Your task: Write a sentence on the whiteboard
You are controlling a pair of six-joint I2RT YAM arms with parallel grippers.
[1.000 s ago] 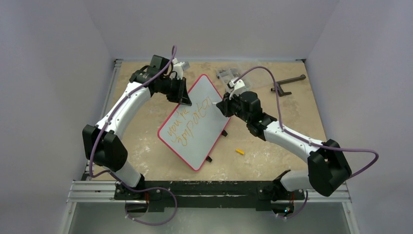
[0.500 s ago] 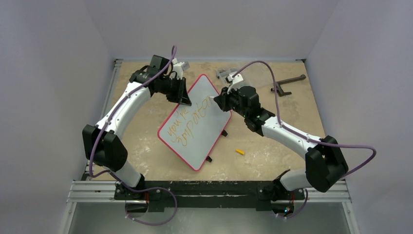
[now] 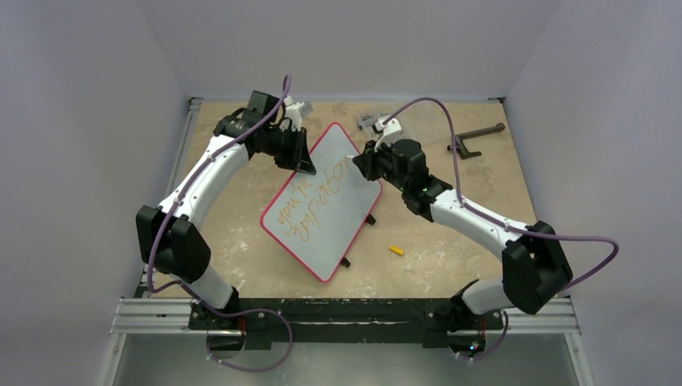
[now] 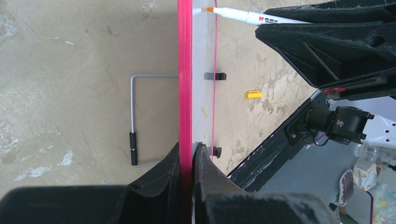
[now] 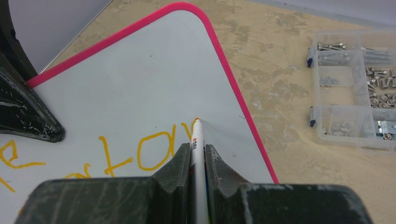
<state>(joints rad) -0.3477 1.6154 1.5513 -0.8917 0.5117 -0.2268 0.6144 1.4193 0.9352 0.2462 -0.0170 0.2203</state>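
Step in hand: mid-sentence, writing.
- Whiteboard (image 3: 330,217) sits at the centre of the tabletop (image 3: 450,233). Your left jaws are clenched on its red rim at the 11 o'clock edge.
- Right jaws grasp the marker (image 5: 197,140), tip at the board near its 1 o'clock corner, ending the sentence (image 3: 310,205)'s second line.

Next, likely: finish that letter with light pressure while the left braces.

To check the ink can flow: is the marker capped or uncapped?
Uncapped: the marker, in the right gripper, shows a bare orange tip at the whiteboard.
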